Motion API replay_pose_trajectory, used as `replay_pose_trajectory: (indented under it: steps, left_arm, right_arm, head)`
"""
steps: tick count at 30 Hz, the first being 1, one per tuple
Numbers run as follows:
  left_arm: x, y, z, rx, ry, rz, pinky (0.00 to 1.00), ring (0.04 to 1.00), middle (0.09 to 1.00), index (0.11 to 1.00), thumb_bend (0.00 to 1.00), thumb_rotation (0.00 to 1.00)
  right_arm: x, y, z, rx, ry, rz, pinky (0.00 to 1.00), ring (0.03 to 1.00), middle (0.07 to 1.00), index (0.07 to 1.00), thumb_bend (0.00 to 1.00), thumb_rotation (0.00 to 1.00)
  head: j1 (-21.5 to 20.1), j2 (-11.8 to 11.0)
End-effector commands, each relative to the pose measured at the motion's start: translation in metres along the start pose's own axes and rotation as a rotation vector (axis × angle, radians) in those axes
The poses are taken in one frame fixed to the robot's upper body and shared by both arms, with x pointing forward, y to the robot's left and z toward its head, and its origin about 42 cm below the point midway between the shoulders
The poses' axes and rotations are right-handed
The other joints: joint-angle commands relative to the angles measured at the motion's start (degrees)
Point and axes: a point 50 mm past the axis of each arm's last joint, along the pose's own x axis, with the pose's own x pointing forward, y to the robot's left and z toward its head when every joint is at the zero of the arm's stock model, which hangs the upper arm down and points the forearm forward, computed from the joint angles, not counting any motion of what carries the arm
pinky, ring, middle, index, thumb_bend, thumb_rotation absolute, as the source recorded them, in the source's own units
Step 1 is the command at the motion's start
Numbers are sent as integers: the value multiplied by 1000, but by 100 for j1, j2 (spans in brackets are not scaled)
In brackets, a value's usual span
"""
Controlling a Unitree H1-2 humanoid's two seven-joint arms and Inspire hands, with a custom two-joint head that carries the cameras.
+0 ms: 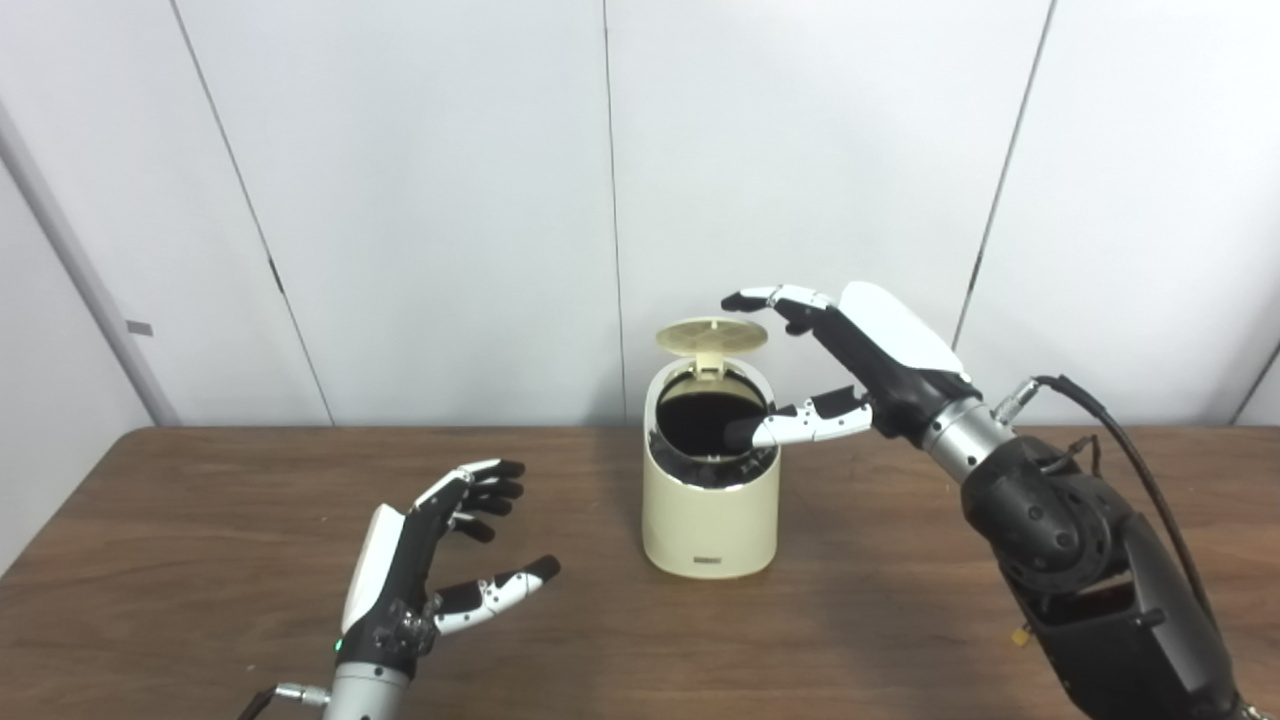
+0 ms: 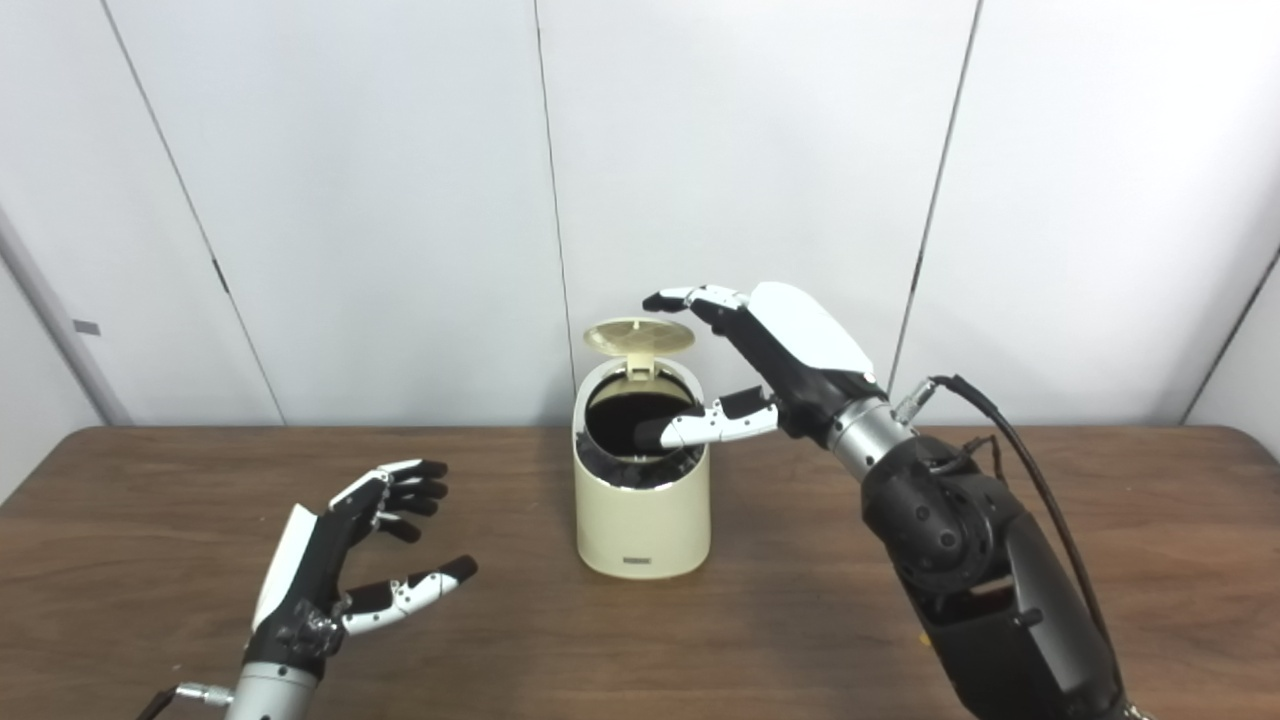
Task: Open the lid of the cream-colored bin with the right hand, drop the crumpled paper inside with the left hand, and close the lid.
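A cream-colored bin (image 1: 710, 510) stands on the brown table near its middle. Its round lid (image 1: 712, 335) is tipped up on the hinge at the back, and the dark inside shows. My right hand (image 1: 850, 365) is open beside the bin's top right, fingers reaching above the raised lid's right edge and thumb lying across the opening. My left hand (image 1: 440, 560) is open low over the table, left of the bin, with nothing in it. No crumpled paper shows in either view; the bin's inside is too dark to read.
The wooden table (image 1: 200, 560) runs across the whole view, with white wall panels (image 1: 450, 200) close behind the bin. My right forearm (image 1: 1090, 570) and its black cable take up the table's right side.
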Motion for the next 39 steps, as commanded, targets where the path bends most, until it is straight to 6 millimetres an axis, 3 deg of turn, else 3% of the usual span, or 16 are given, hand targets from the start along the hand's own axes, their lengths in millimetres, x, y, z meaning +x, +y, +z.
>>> replay_pose_trajectory:
  steps: [1,7,25,32,39]
  left_arm:
    - [10,5,12,11,-60,24,564,670,698,741,723,117]
    - [9,4,13,12,-54,25,560,660,691,735,723,113]
    - [10,0,13,22,-50,18,568,667,693,727,718,132]
    - [11,0,15,26,-55,16,570,663,687,718,714,135]
    - [11,1,15,28,-56,15,570,665,688,715,712,132]
  right_arm:
    - [11,-22,15,-51,-78,-56,777,914,824,796,711,561]
    - [13,-20,16,-57,-79,-36,778,927,812,779,733,599]
    - [3,-15,19,-114,-106,3,739,876,770,749,707,566]
    - [1,-12,15,-114,-99,40,816,883,761,742,713,531]
    - [-1,-8,14,-116,-78,81,823,901,768,745,728,524]
  head:
    - [8,20]
    - [28,54]
    - [65,117]
    - [94,153]
    - [108,181]
